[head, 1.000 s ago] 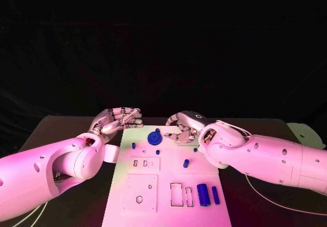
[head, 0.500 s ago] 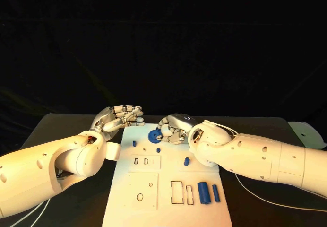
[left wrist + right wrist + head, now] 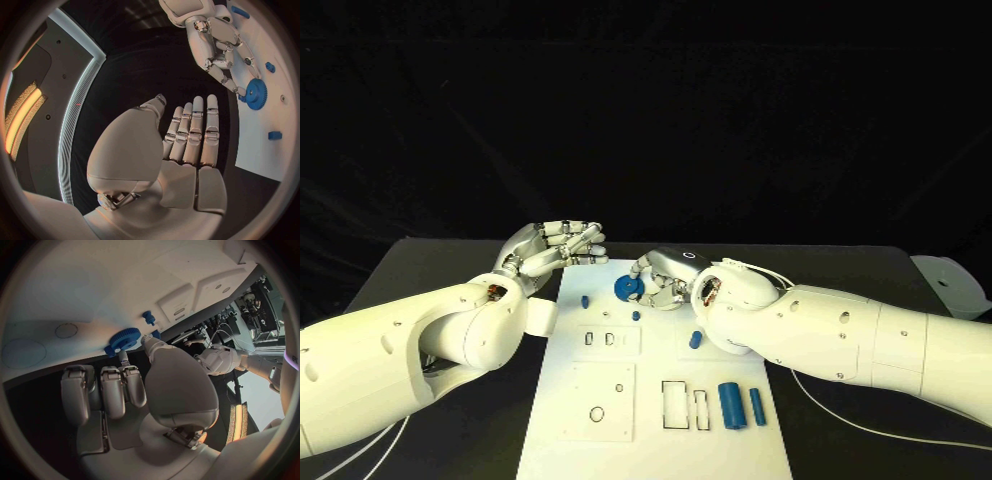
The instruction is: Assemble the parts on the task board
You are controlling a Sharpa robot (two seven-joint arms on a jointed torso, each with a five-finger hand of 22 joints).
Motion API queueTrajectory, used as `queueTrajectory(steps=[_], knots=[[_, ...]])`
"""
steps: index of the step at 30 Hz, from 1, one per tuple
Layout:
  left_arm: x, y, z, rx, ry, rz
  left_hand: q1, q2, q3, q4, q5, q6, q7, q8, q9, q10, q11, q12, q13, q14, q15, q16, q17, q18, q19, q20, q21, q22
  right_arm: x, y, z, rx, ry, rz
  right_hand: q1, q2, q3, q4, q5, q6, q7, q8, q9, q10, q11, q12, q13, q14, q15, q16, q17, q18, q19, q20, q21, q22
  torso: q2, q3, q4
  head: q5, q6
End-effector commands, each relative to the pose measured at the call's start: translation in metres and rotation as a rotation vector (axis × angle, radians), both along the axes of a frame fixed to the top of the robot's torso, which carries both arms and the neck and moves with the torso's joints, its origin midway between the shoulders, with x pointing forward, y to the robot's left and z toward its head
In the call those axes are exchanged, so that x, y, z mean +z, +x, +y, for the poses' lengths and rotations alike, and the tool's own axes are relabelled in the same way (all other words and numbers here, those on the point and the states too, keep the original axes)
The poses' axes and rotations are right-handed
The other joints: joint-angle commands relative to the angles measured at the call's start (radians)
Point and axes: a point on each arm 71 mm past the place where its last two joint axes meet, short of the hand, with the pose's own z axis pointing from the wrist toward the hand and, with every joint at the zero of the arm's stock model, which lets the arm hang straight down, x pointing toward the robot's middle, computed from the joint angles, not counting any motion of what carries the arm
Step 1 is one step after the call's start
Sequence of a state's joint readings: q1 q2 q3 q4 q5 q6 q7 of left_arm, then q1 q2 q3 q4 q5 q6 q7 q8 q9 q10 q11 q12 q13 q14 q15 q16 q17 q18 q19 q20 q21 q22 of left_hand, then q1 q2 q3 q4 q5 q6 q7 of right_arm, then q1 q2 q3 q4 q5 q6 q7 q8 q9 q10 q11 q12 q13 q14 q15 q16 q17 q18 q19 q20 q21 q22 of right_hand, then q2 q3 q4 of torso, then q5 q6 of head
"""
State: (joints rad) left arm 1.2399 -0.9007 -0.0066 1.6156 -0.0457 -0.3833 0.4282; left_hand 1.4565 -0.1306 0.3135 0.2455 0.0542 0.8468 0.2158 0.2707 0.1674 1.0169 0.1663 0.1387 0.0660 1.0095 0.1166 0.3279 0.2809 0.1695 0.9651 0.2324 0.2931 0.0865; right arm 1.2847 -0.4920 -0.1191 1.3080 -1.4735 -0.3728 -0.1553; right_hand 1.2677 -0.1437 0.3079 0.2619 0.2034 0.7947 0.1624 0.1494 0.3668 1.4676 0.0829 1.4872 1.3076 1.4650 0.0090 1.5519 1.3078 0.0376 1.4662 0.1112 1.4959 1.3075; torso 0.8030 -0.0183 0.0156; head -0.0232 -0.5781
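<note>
The white task board [image 3: 653,440] lies mid-table. A blue gear [image 3: 629,288] sits at the board's far end. My right hand [image 3: 671,276] reaches it from the right. In the right wrist view its thumb and a fingertip [image 3: 124,359] pinch the blue gear [image 3: 123,339] at the rim. The left wrist view shows the right hand [image 3: 215,42] with fingertips on the gear [image 3: 255,93]. My left hand [image 3: 557,248] hovers beside the board's far left corner. That left hand [image 3: 187,145] holds nothing, fingers extended side by side.
Loose blue parts on the board: two small pegs [image 3: 584,301] [image 3: 636,317], a short piece [image 3: 694,340], a thick cylinder [image 3: 730,405] and a thin bar [image 3: 757,407] beside rectangular slots [image 3: 675,406]. A white object [image 3: 949,285] sits at the table's right edge.
My right hand has moved left across the board's far end and brought its fingertips to the blue gear. The left hand has barely shifted.
</note>
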Motion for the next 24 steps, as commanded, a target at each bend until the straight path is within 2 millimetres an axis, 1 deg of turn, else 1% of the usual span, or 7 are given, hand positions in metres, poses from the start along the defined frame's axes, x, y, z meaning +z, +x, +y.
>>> queueTrajectory(steps=[1, 10, 15, 18, 20, 22, 24], knots=[[0.001, 0.0, -0.003, -0.019, -0.011, -0.006, -0.003, -0.001, 0.005, -0.001, 0.001, -0.006, 0.01, -0.006, 0.002, 0.004, 0.005, -0.005, 0.001, -0.003, 0.007, -0.005, 0.001, 0.015, 0.005, -0.001, -0.007, -0.001, -0.003, 0.001, 0.001, 0.0, -0.03, 0.013, 0.009, 0.0, 0.006, -0.001, 0.003, -0.004, -0.001, -0.003, -0.002, 0.039, -0.005, 0.006, 0.185, 0.094, -0.004, 0.006, 0.204, -0.014, 0.052, 0.0, -0.001, 0.182, -0.001, 0.0002, -0.0007, -0.001, -0.002], [0.001, 0.0, -0.003, -0.018, -0.011, -0.005, -0.003, -0.001, 0.005, -0.001, 0.001, -0.006, 0.01, -0.006, 0.002, 0.004, 0.005, -0.005, 0.001, -0.003, 0.007, -0.005, 0.001, 0.015, 0.005, -0.001, -0.007, -0.001, -0.002, 0.001, 0.001, -0.001, -0.015, -0.017, 0.009, -0.001, 0.006, -0.001, 0.003, -0.003, 0.0, -0.004, -0.002, 0.038, -0.005, 0.004, 0.184, 0.094, -0.004, 0.005, 0.202, -0.014, 0.051, -0.001, -0.003, 0.179, -0.001, 0.0014, 0.0003, 0.0, -0.002], [0.001, 0.001, -0.002, -0.016, -0.01, -0.005, -0.003, -0.001, 0.005, -0.001, 0.001, -0.006, 0.01, -0.006, 0.002, 0.004, 0.005, -0.005, 0.001, -0.003, 0.007, -0.005, 0.001, 0.015, 0.005, -0.001, -0.007, -0.001, 0.008, -0.005, -0.01, 0.003, 0.078, -0.102, 0.015, -0.004, 0.012, -0.009, 0.008, 0.011, 0.005, -0.001, -0.003, 0.042, -0.001, 0.009, 0.188, 0.093, -0.002, 0.005, 0.201, -0.015, 0.054, 0.0, 0.002, 0.185, -0.001, 0.0024, -0.0012, 0.001, 0.002], [0.001, 0.001, 0.0, -0.013, -0.009, -0.005, -0.003, -0.001, 0.005, -0.001, 0.001, -0.006, 0.01, -0.006, 0.002, 0.004, 0.005, -0.005, 0.001, -0.003, 0.007, -0.005, 0.001, 0.015, 0.005, -0.001, -0.007, -0.001, 0.018, -0.012, -0.027, -0.002, 0.172, -0.143, 0.022, -0.011, 0.017, -0.017, 0.008, 0.032, 0.007, 0.004, -0.005, 0.042, 0.0, 0.009, 0.188, 0.093, 0.0, 0.004, 0.197, -0.015, 0.053, 0.001, 0.0, 0.183, -0.003, 0.0025, -0.0046, 0.0, 0.005], [0.001, 0.001, 0.001, -0.009, -0.008, -0.005, -0.003, -0.001, 0.005, -0.001, 0.001, -0.006, 0.01, -0.006, 0.002, 0.004, 0.005, -0.005, 0.001, -0.003, 0.007, -0.005, 0.001, 0.015, 0.005, -0.001, -0.007, -0.001, 0.026, -0.016, -0.046, -0.027, 0.242, -0.141, 0.025, -0.013, 0.02, -0.021, 0.011, 0.04, 0.008, 0.006, -0.006, 0.042, 0.001, 0.009, 0.188, 0.092, 0.001, 0.004, 0.195, -0.014, 0.051, 0.002, -0.003, 0.181, -0.002, 0.0022, -0.0039, -0.002, 0.006], [0.001, 0.001, 0.002, -0.006, -0.007, -0.005, -0.003, -0.001, 0.005, -0.001, 0.001, -0.006, 0.01, -0.006, 0.002, 0.004, 0.005, -0.005, 0.001, -0.003, 0.007, -0.005, 0.001, 0.015, 0.005, -0.001, -0.007, -0.001, 0.031, -0.018, -0.061, -0.048, 0.278, -0.126, 0.028, -0.015, 0.024, -0.026, 0.014, 0.049, 0.01, 0.008, -0.007, 0.042, 0.003, 0.009, 0.189, 0.091, 0.002, 0.003, 0.192, -0.014, 0.051, 0.003, -0.003, 0.181, -0.003, 0.0027, -0.005, -0.002, 0.007], [0.001, 0.002, 0.004, -0.002, -0.005, -0.005, -0.003, -0.001, 0.005, -0.001, 0.001, -0.006, 0.01, -0.006, 0.002, 0.004, 0.005, -0.005, 0.001, -0.003, 0.007, -0.005, 0.001, 0.015, 0.005, -0.001, -0.007, -0.001, 0.036, -0.019, -0.079, -0.065, 0.296, -0.1, 0.032, -0.018, 0.027, -0.031, 0.015, 0.059, 0.011, 0.01, -0.008, 0.04, 0.005, 0.007, 0.186, 0.091, 0.003, 0.002, 0.189, -0.013, 0.049, 0.004, -0.006, 0.177, -0.004, 0.0042, -0.0094, -0.004, 0.008]])
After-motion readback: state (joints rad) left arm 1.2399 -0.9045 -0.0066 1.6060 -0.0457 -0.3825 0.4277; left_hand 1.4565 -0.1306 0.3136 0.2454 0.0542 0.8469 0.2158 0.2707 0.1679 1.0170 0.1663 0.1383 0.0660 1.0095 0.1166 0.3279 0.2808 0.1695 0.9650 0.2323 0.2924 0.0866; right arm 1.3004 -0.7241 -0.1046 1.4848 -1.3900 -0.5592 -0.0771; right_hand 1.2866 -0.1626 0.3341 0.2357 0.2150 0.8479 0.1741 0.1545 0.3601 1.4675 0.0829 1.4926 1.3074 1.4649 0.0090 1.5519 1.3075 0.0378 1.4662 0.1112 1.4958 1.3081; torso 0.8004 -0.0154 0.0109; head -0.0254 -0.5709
